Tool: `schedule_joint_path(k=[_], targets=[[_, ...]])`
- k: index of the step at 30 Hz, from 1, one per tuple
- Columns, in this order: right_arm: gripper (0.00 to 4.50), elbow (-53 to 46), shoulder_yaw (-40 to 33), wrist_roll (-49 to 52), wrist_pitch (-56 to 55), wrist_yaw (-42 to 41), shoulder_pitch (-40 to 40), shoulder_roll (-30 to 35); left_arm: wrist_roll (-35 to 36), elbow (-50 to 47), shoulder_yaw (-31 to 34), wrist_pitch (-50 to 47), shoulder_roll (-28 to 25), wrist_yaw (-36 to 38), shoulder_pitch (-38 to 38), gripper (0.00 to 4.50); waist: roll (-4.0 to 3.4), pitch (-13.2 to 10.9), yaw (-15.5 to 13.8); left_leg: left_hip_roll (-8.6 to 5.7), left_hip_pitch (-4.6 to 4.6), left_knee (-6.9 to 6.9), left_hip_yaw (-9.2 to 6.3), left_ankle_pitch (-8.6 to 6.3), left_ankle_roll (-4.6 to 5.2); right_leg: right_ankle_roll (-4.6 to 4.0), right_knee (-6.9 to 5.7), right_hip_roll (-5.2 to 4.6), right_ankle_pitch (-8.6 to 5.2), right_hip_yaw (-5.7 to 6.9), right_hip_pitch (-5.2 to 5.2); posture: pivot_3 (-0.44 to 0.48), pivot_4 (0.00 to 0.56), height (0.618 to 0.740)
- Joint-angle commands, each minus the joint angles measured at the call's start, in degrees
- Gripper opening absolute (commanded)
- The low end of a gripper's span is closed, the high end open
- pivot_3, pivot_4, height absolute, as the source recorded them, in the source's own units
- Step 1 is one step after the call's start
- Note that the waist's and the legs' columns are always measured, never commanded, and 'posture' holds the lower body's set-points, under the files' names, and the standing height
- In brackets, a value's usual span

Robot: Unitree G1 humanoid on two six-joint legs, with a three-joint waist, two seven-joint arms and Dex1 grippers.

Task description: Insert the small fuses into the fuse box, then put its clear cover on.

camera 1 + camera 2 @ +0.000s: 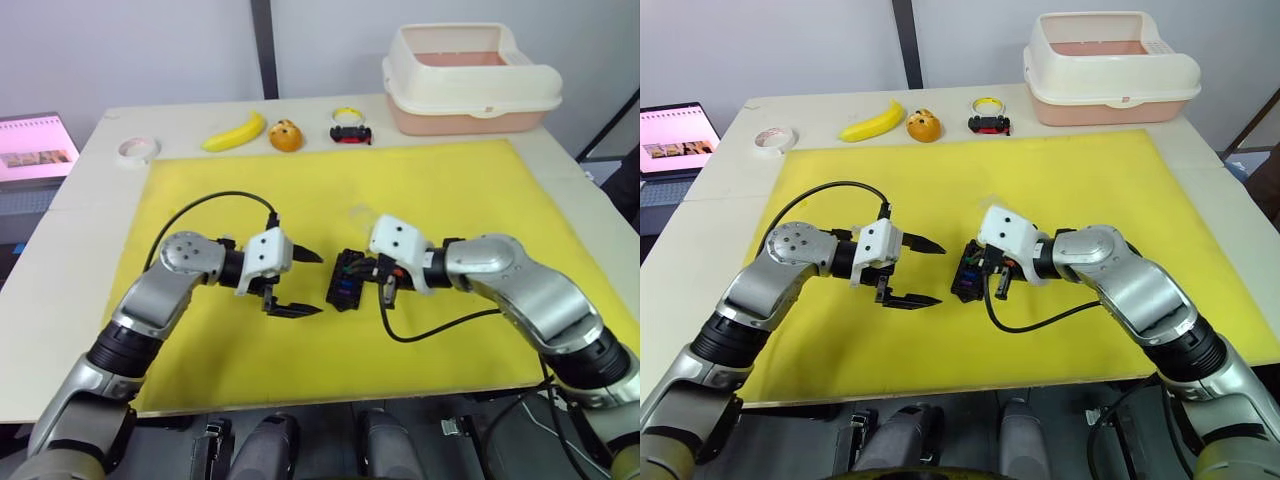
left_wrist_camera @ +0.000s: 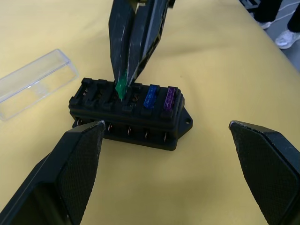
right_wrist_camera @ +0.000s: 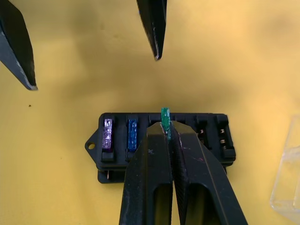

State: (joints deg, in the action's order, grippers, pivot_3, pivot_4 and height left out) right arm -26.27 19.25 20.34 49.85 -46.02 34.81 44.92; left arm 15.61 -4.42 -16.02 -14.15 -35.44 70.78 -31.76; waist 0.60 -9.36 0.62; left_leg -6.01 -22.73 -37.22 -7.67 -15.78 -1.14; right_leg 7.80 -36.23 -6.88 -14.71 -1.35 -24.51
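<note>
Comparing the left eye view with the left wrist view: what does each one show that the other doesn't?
Left eye view alone: a yellow banana, a white tape roll and a cream lidded bin along the table's far edge. Left wrist view alone: a close look at a blue fuse and a purple fuse seated in slots, and at the green fuse pinched in the right gripper. Both: the black rectangular fuse box, the open left gripper and the yellow mat.

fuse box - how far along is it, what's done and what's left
Done: a purple fuse and a blue fuse sit in the fuse box. In hand: the right gripper pinches a green fuse right over the next slot; the left gripper is open beside the box. Left: seating the green one, filling the open slots, then fitting the clear cover, which lies on the yellow mat.
</note>
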Motion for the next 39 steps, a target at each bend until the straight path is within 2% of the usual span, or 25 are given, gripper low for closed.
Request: schedule_joint_path(k=[1, 39], targets=[[0.0, -2.78, -1.62, -0.05, -0.01, -0.54, 0.29, 0.09, 0.09, -0.64, 1.03, 1.1, 0.28, 0.05, -0.8, 4.47, 0.0, 0.0, 0.0, 0.0, 0.0, 0.0, 0.0, 0.0, 0.0, 0.0, 0.0, 0.0, 0.0, 0.0, 0.0, 0.0, 0.15, 0.74], [0.0, 0.43, 0.61, -5.9, -3.73, -3.4, -2.04, -0.53, 0.04, -1.46, 0.91, -0.31, 1.74, -0.88, -1.47, 4.47, 0.0, 0.01, -0.01, -0.02, 0.0, -0.14, 0.0, 0.0, 0.0, 0.0, -0.11, 0.0, 0.0, 0.0, 0.01, 0.0, 0.15, 0.74]])
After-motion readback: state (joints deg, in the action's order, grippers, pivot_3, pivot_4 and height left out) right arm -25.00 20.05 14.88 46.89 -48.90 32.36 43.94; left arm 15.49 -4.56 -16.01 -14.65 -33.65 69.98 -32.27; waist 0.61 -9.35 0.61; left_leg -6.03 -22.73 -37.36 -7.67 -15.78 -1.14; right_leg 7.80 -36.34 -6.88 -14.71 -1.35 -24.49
